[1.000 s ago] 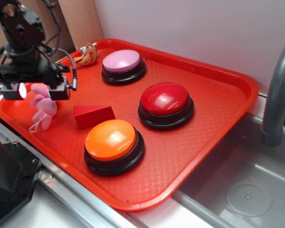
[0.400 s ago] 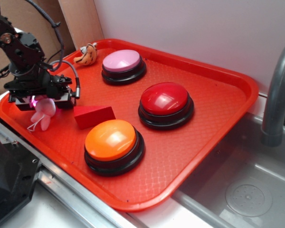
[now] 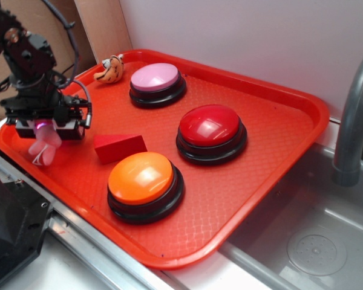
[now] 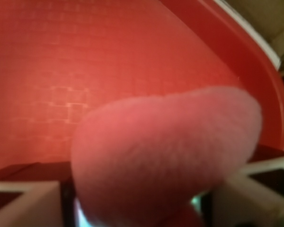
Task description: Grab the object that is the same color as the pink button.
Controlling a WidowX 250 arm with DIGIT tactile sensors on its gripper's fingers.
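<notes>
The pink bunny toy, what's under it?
Under the pink plush toy is bare red tray. The gripper covers its top, so the fingers' grip there is hidden.

red tray [image 3: 278,115], three buttons, red wedge [image 3: 119,147], tiger plush [image 3: 111,69]

Pink plush toy [image 3: 41,148]: small, soft, lumpy, pale pink, dangling with thin string loop at lower end. Fuzzy body fills the wrist view [image 4: 165,161], close and blurred. Pink button [image 3: 157,83]: large, round, pale pink dome on black base, upright, well apart from the toy.
</notes>
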